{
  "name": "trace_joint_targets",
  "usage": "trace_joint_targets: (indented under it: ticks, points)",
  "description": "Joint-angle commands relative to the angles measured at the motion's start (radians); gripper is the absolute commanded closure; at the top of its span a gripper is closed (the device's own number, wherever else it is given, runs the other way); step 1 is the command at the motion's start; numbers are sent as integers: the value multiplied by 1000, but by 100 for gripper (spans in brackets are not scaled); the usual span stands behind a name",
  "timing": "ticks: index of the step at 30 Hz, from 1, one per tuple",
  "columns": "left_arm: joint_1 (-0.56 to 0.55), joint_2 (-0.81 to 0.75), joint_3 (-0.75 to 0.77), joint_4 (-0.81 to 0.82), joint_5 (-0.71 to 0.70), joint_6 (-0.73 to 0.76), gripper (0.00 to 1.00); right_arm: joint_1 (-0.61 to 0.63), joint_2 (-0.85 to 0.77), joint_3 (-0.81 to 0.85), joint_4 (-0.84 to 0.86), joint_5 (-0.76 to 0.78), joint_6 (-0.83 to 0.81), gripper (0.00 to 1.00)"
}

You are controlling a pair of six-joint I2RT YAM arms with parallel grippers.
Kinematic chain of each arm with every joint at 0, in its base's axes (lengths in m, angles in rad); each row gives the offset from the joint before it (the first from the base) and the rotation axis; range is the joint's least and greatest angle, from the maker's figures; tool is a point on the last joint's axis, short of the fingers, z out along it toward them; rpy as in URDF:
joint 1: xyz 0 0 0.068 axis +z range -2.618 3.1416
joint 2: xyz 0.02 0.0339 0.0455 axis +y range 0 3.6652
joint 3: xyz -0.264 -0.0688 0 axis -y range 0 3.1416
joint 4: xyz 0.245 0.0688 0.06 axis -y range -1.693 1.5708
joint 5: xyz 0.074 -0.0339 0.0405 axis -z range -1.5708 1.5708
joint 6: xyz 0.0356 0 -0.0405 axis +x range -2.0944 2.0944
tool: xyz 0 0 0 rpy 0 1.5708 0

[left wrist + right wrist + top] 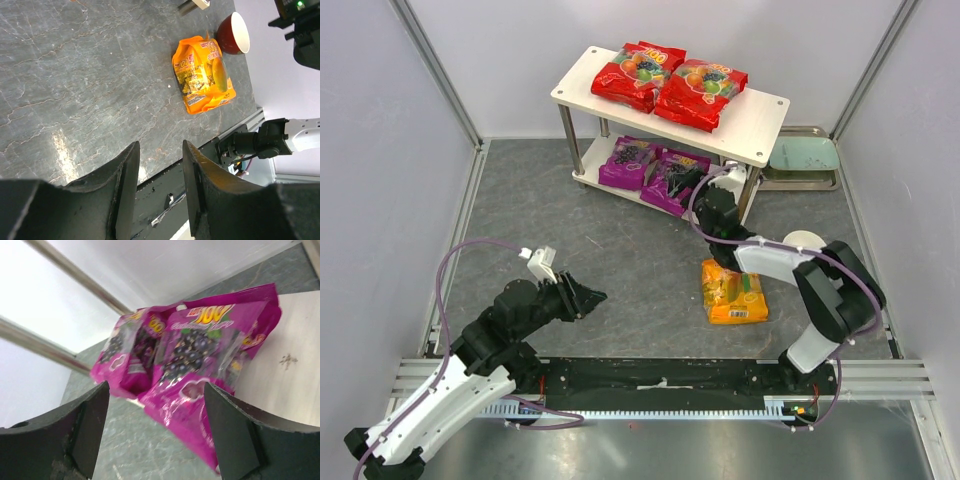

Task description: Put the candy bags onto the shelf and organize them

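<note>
Right wrist shows purple bags (185, 355) overhanging the shelf (295, 365) edge.

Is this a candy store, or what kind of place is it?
Probably a robot practice lab, not a store. A left arm and a right arm stand at the edge of a gray table boxed in by plain white walls, with one tiny shelf of candy bags.
</note>
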Motion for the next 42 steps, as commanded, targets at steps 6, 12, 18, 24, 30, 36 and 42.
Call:
trace_joint_targets:
  ticks: [6,12,18,24,30,36,42]
  points:
    - [-2,13,-13,40,16,3,52,152,-310,-165,-174,2,4,15]
    - [-2,13,-1,39,20,5,48,185,-627,-283,-709,43,156,2]
    - [-2,33,5,52,23,-3,47,187,-1022,-403,-1140,152,311,2]
    - [-2,42,7,62,29,-9,48,185,-1157,-410,-1457,169,423,2]
    - [-2,53,7,74,40,-17,50,185,-1136,-473,-1503,181,538,2]
    - [-2,39,-1,74,43,-23,52,185,-1144,-515,-1497,243,592,2]
    - [-2,39,-6,74,46,-29,52,183,-1132,-523,-1471,293,590,2]
